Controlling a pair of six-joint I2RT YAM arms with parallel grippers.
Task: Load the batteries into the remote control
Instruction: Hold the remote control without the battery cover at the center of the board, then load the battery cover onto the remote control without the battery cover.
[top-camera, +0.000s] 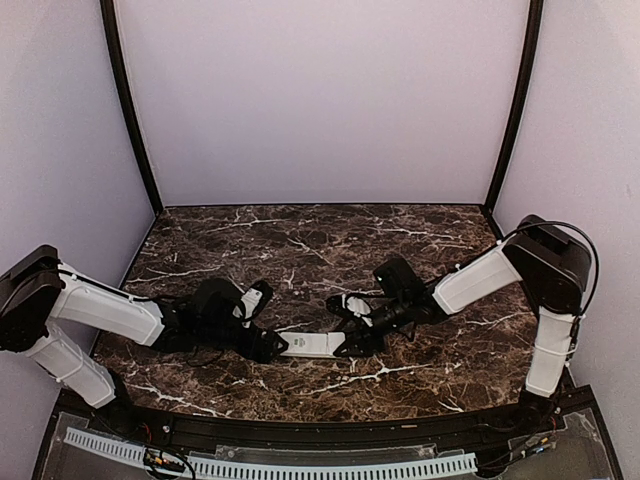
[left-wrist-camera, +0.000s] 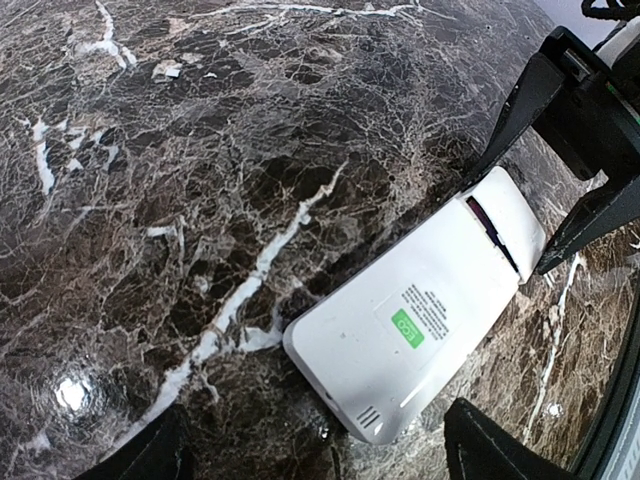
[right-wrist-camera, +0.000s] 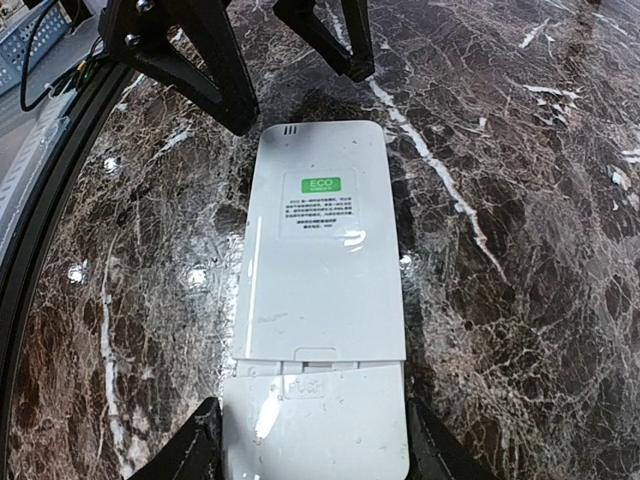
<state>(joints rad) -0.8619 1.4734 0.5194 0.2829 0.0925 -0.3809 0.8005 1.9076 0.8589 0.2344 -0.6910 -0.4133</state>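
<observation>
- The right gripper (right-wrist-camera: 312, 425), at the bottom of its wrist view, pinches the cover end of the remote control (right-wrist-camera: 320, 260) between black angular jaws.
- The left gripper (left-wrist-camera: 315, 435) is spread wide around the remote's vented end.
- The remote is a smooth white plastic slab lying back up, low centre in the top view, on a dark, white-veined marble table (top-camera: 300, 240).
- Both arms reach low and inward.
- The green label (right-wrist-camera: 322, 185) reads "ECO"; the print below it is illegible.

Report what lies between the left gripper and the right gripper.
The remote control, back up on the table, fills the stretch from left gripper to right gripper; nothing else. The top view shows it.
</observation>
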